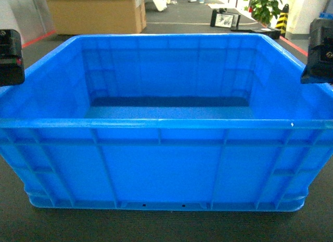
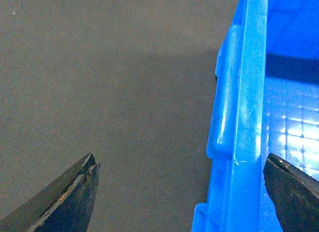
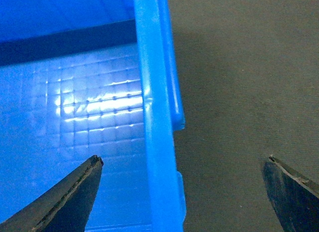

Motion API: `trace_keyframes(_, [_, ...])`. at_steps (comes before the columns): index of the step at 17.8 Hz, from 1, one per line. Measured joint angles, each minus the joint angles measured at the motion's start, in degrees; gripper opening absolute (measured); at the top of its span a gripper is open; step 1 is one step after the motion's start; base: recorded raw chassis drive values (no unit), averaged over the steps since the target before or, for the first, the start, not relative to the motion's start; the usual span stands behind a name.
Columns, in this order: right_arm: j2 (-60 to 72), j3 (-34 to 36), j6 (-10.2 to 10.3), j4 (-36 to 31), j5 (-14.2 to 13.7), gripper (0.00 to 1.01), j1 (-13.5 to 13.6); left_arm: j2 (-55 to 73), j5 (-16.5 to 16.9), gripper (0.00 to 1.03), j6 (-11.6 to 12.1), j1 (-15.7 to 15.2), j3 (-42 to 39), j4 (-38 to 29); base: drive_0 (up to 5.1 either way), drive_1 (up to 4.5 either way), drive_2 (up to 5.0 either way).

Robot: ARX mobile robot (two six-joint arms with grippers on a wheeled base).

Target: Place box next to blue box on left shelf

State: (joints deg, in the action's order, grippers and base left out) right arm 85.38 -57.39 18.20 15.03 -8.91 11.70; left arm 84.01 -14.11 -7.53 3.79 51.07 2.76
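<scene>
The box (image 1: pixel 161 132) stands on the dark floor (image 1: pixel 171 18), not lifted, while the left gripper (image 2: pixel 180 192) and right gripper (image 3: pixel 183 192) hang spread apart astride its side rims, so grasping, carrying and shelving all remain.

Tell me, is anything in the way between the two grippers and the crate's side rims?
Nothing visible. The left gripper is open astride the box's left rim, the right gripper open astride its right rim; only dark floor and the crate's bare interior lie between the fingers.

Blue box (image 1: pixel 161 169) on dark floor, cardboard box (image 1: pixel 96 12) behind; arms at L/R rims.
</scene>
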Motion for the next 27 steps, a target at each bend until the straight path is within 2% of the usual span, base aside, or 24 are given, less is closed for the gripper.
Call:
trace_keyframes(3, [3.5, -2.8, -0.3, 1.8, -0.2, 0.98, 0.9, 3.8, 0.9, 0.98, 0.0, -0.3, 2.4, 0.8, 0.0, 0.0, 0.0])
trace_keyframes(5, [7.0, -4.6, -1.3, 2.8, -0.9, 0.98, 1.1, 6.8, 2.0, 0.98, -0.1, -0.4, 3.8, 2.6, 0.0, 0.0, 0.0])
trace_keyframes(7, [8.4, -5.0, -1.3, 3.1, -1.2, 0.98, 1.4, 8.0, 3.7, 0.98, -1.3, -0.2, 5.1, 5.3, 0.0, 0.0, 0.0])
trace_keyframes(10, [8.4, -5.1, -1.7, 3.5, -1.1, 0.98, 1.8, 8.3, 3.7, 0.97, -1.4, 0.4, 6.2, 6.7, 0.0, 0.0, 0.0])
trace_keyframes(11, [8.4, -5.1, -2.0, 3.7, -1.1, 0.91, 1.8, 8.3, 3.7, 0.89, -1.3, 0.5, 6.2, 7.2, 0.0, 0.0, 0.0])
trace_keyframes(15, [8.4, -5.1, -4.0, 4.6, -1.4, 0.46, 1.8, 9.1, 5.2, 0.44, -1.0, 1.0, 6.3, 8.9, 0.0, 0.0, 0.0])
trace_keyframes(18, [8.4, -5.1, -4.8, 4.5, -1.6, 0.19, 1.8, 9.1, 6.7, 0.17, -0.5, 1.3, 6.3, 8.6, 0.0, 0.0, 0.0])
trace_keyframes(19, [8.4, -5.1, -4.7, 4.4, -1.6, 0.13, 1.8, 9.1, 7.6, 0.11, 0.1, 1.3, 6.3, 8.5, 0.0, 0.0, 0.0])
trace_keyframes(20, [8.4, -5.2, -4.5, 4.2, -0.1, 0.11, 1.5, 9.1, 9.1, 0.08, 0.5, 1.0, 6.3, 8.3, 0.0, 0.0, 0.0])
trace_keyframes(23, [8.4, -5.2, -4.5, 4.0, -0.2, 0.11, 1.5, 9.1, 9.2, 0.08, 0.7, 0.9, 6.2, 7.9, 0.0, 0.0, 0.0])
trace_keyframes(24, [8.2, -4.9, -4.7, 3.3, -0.5, 0.11, 1.6, 8.9, 8.7, 0.08, 0.9, 1.2, 5.8, 7.0, 0.0, 0.0, 0.0])
trace_keyframes(25, [5.4, -1.9, -5.0, 1.4, -1.9, 0.11, 2.2, 5.5, 6.6, 0.08, 0.9, 3.1, 2.5, 4.9, 0.0, 0.0, 0.0])
trace_keyframes(27, [-10.4, 7.3, -7.4, -3.5, -8.8, 0.12, 6.4, -13.0, -3.4, 0.08, 1.9, 10.5, -6.2, 2.3, 0.0, 0.0, 0.0])
